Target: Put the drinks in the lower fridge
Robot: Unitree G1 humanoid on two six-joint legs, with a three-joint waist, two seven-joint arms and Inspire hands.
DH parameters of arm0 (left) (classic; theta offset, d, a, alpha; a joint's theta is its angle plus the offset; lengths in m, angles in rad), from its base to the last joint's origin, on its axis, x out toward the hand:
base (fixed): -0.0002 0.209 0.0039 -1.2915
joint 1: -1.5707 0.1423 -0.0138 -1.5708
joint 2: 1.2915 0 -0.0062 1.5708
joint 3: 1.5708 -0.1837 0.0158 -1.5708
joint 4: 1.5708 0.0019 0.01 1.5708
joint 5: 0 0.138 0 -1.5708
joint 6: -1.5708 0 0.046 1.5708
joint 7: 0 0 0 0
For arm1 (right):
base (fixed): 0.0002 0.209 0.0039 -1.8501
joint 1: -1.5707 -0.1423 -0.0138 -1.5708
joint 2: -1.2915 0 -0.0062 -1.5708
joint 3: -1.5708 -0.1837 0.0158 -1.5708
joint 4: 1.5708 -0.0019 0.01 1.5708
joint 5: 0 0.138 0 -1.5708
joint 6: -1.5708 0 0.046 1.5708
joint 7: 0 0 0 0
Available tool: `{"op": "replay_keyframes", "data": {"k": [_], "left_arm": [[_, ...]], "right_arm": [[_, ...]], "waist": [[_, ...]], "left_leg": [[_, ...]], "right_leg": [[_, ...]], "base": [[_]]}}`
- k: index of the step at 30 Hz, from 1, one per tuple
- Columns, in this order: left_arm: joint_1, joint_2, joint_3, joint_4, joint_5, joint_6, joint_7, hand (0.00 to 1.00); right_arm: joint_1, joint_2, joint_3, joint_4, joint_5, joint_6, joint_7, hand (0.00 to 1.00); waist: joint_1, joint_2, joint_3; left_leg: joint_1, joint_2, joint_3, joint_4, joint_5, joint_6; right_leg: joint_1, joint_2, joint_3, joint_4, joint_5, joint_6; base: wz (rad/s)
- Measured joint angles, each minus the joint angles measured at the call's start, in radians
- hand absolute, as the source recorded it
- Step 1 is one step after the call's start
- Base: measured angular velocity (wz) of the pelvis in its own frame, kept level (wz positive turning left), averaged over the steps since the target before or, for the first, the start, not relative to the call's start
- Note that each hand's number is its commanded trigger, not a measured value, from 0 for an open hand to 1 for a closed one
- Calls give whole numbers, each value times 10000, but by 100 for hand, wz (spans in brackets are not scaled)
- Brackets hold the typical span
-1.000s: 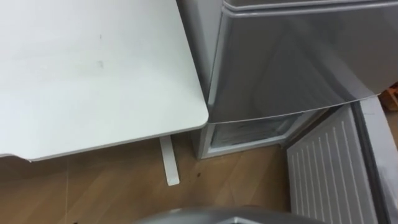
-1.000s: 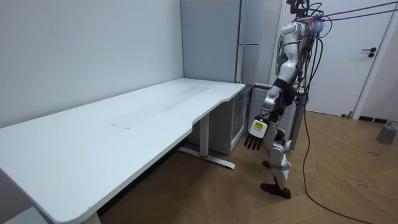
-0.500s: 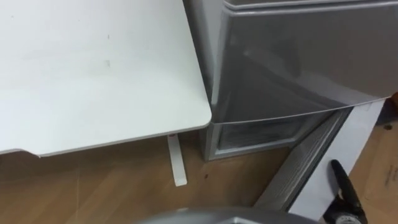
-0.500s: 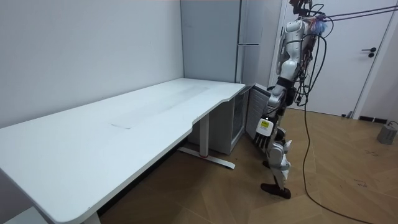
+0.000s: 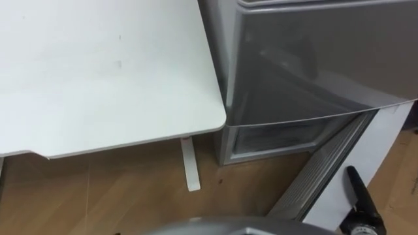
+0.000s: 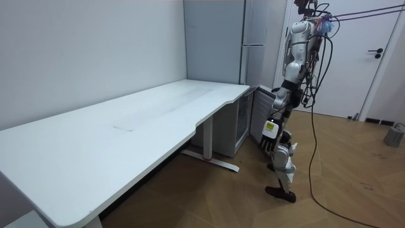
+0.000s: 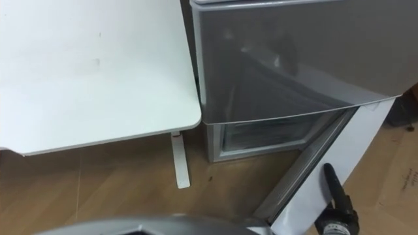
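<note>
The grey fridge (image 5: 313, 59) stands to the right of the white table (image 5: 98, 72). Its lower compartment (image 5: 274, 137) is about half open, and frosted shelves show inside. The lower door (image 5: 326, 176) stands partly open, seen nearly edge-on, its white outer face (image 7: 356, 147) turned to the right. My right hand (image 5: 358, 196) lies against that outer face with straight fingers; in the room view the left hand (image 6: 269, 132) hangs beside the door at knee height. No drink is visible on the table or in the hand. I stand upright close to the fridge.
The table's white foot (image 5: 190, 166) rests on the wooden floor left of the fridge. The wooden floor shows to the right. In the room view a closed room door (image 6: 370, 57) and a small grey bin (image 6: 395, 135) are behind me.
The lower door has swung from wide open, its ribbed inner side showing, to about half open. My right hand has come from hanging free onto the door's outer face. The view has shifted slightly.
</note>
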Motion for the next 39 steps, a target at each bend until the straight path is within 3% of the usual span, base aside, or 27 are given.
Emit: {"op": "replay_keyframes", "data": {"k": [10,14,18,22,30,39], "left_arm": [[30,-73,-649,-5,160,306,-519,0],[-3,-145,-729,7,382,411,-690,0],[-104,-144,-1369,-3,376,540,-863,0],[-305,-141,-1571,189,365,653,-899,0],[-979,-129,-1932,180,431,782,-609,0],[-953,-111,-1921,167,574,827,-654,0]], "right_arm": [[286,-15,1179,-575,848,-509,-437,0],[324,-69,1398,-735,821,-586,-499,0],[234,-198,1743,-1397,818,-587,-629,0],[184,-66,1919,-1835,805,-677,-673,0],[172,-66,2318,-2173,752,-699,-676,0],[178,-8,2361,-2133,596,-594,-676,0]], "waist": [[257,-230,42],[311,-197,49],[520,-38,98],[489,8,89],[460,-140,3],[459,-200,16]], "left_leg": [[-385,-18,-56,242,6,12],[-384,4,18,228,6,11],[-389,41,553,174,7,13],[-446,15,783,111,12,27],[-658,-8,928,250,12,29],[-417,-3,1063,216,-3,23]], "right_leg": [[-301,-3,37,30,33,-7],[-361,29,130,42,68,-28],[-744,92,550,198,244,-61],[-1096,117,799,433,281,-70],[-1675,168,967,931,232,-149],[-1538,168,994,1038,181,-150]], "base": [[-1],[-9],[-40],[-29],[-15],[-5]]}}
